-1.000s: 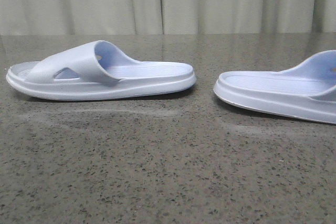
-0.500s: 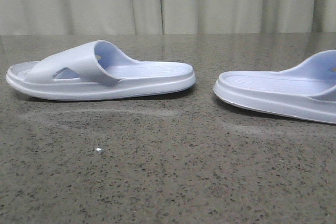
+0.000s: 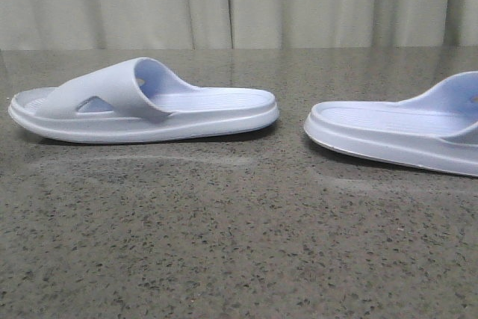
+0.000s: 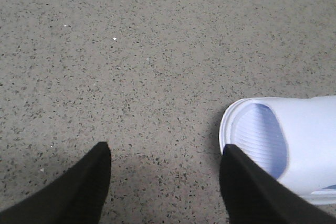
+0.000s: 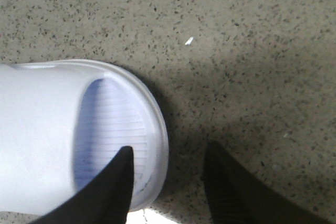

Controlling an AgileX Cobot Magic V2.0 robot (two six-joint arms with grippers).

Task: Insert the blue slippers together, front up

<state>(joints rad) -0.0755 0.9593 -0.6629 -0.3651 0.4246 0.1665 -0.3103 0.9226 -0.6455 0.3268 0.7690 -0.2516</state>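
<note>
Two pale lavender-blue slippers lie sole-down on the speckled grey table (image 3: pixel 239 244). The left slipper (image 3: pixel 149 106) has its strap and toe to the left. The right slipper (image 3: pixel 396 128) runs off the right edge. Neither gripper shows in the front view. In the left wrist view my left gripper (image 4: pixel 165 147) is open above bare table, one finger overlapping the toe end of the left slipper (image 4: pixel 299 140). In the right wrist view my right gripper (image 5: pixel 168 148) is open and straddles the toe rim of the right slipper (image 5: pixel 42 129), one finger over the ribbed footbed.
A pale pleated curtain (image 3: pixel 239 1) hangs behind the table's far edge. The two slippers lie heel to heel with a small gap between them.
</note>
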